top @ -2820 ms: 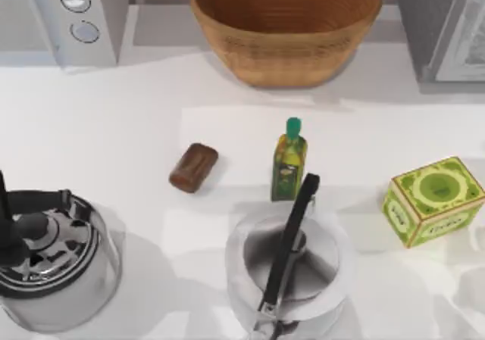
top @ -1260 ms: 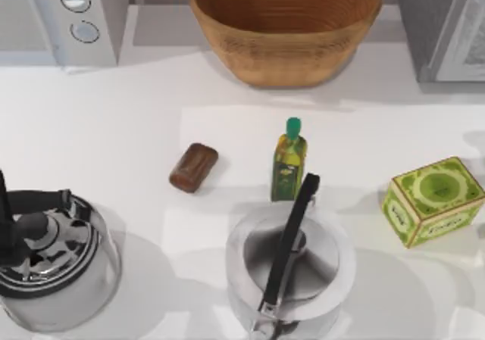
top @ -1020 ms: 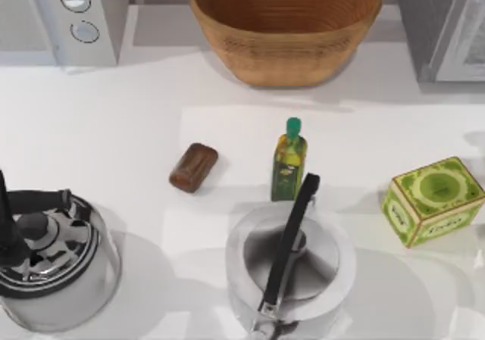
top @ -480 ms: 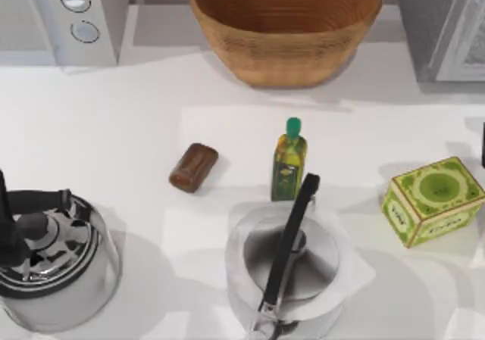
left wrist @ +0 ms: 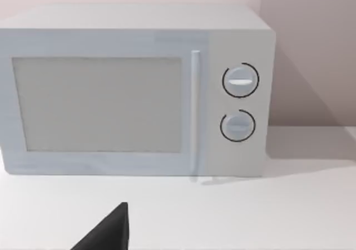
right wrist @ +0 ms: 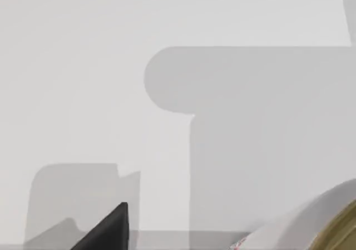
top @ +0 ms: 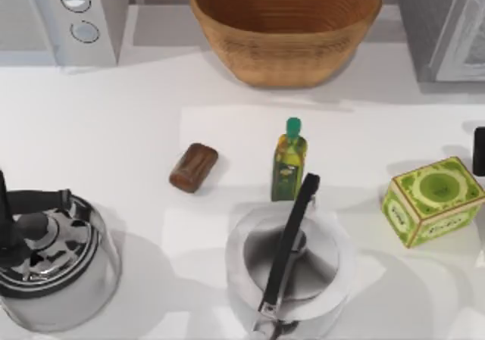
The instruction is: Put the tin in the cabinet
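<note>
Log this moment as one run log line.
task: tin to cabinet | tin: on table, right side, untouched | right pincer: at right edge, beside tin | left pincer: not seen | step: approach

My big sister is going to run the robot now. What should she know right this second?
Right pincer: just coming in at the table's right edge, beside the green tin; I can't tell whether it is open.
Left arm: parked by the microwave.
The tin stands on the table, nothing holding it. The cabinet is at the back right.
Done: nothing yet.
Left: grab the tin, lift it, put it in the cabinet.
</note>
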